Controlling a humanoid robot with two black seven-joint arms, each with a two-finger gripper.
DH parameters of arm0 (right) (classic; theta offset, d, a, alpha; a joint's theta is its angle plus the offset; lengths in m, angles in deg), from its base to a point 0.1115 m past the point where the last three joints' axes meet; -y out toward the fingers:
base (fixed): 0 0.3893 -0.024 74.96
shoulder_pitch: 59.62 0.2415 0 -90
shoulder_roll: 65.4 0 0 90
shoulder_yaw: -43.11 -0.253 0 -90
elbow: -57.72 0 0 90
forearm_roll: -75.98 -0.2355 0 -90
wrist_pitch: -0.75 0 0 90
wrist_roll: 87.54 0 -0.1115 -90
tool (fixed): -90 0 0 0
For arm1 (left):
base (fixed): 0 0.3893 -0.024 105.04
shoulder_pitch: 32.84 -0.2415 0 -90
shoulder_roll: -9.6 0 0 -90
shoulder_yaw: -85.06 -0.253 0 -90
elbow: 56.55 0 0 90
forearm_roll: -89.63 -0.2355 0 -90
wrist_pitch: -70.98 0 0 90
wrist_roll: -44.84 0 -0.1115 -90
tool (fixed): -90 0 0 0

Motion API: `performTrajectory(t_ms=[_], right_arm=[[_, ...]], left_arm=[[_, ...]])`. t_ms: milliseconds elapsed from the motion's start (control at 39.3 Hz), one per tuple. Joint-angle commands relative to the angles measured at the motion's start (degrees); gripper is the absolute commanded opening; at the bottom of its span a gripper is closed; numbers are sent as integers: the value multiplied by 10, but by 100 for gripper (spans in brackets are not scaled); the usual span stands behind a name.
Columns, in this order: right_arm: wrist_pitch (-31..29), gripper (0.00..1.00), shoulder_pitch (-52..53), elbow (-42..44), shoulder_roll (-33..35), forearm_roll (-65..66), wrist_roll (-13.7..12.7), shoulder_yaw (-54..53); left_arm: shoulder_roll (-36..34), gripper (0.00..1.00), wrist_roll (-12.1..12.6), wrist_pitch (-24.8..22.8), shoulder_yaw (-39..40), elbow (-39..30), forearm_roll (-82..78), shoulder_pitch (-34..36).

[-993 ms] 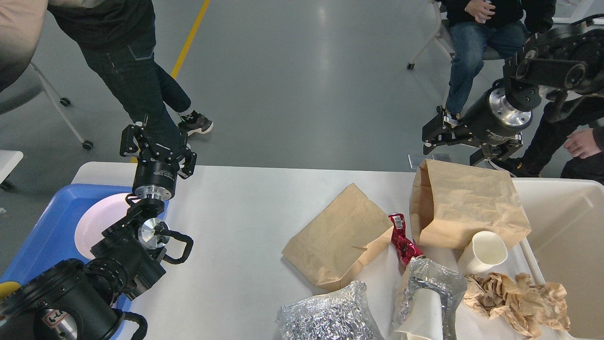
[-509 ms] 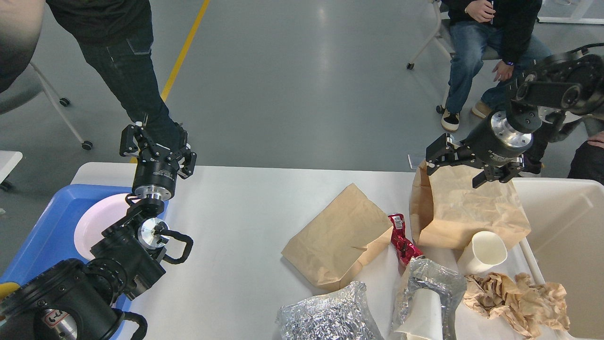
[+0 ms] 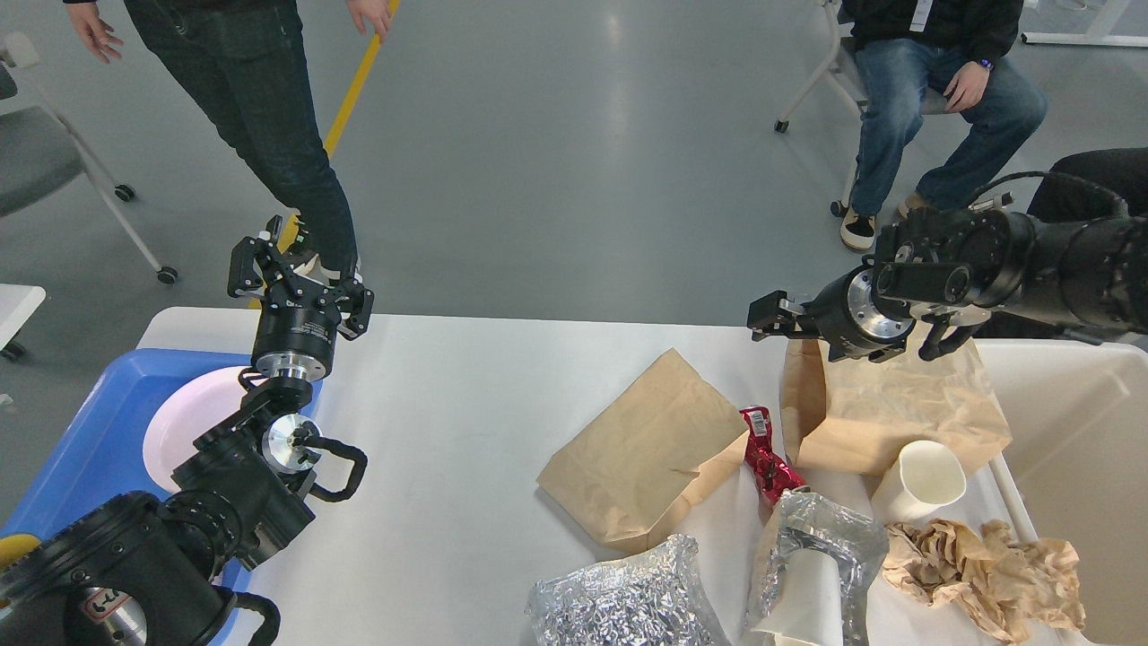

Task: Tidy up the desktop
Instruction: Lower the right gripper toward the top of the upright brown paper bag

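1. The desktop (image 3: 448, 422) is a smooth white slab with rounded corners, filling the lower middle of the view
2. A flat tan paper bag (image 3: 641, 449) lies creased near its centre; a second, fuller paper bag (image 3: 897, 413) stands open-mouthed beside the cream bin (image 3: 1076, 431) at the right
3. Between the bags lies a glossy red wrapper (image 3: 764, 458). In front of it sit two crinkled foil wraps (image 3: 619, 601), one sheathing a white paper cup (image 3: 807, 592)
4. Another white cup (image 3: 924, 480) leans on the fuller bag, next to crumpled brown paper (image 3: 987, 570)
5. A pale round plate (image 3: 188, 422) rests in the blue plastic tray (image 3: 81, 449) at the left
6. The left gripper (image 3: 296, 274) stands above the table's far left edge, fingers spread apart, as it did half a second ago
7. The right gripper (image 3: 771, 316) has swung leftward and turned side-on over the fuller bag's mouth; seen edge-on, I cannot tell its fingers apart
8. The standing person (image 3: 260, 117) has shifted since
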Motion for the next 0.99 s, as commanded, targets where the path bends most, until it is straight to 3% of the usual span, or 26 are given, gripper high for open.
performTrajectory(t_ms=[0, 102, 382, 637, 968], right_arm=[[19, 100, -20, 3, -19, 4, -3, 8], [24, 100, -28, 26, -25, 8, -17, 12], [31, 100, -40, 60, -24, 30, -20, 51], [53, 99, -46, 54, -25, 72, -61, 62], [53, 99, -37, 22, -52, 74, -79, 50]], left_arm=[[1, 97, 0, 0, 0, 0, 0, 0], [0, 97, 0, 0, 0, 0, 1, 0], [1, 97, 0, 0, 0, 0, 0, 0], [0, 97, 0, 0, 0, 0, 0, 0], [1, 97, -1, 0, 0, 0, 1, 0]])
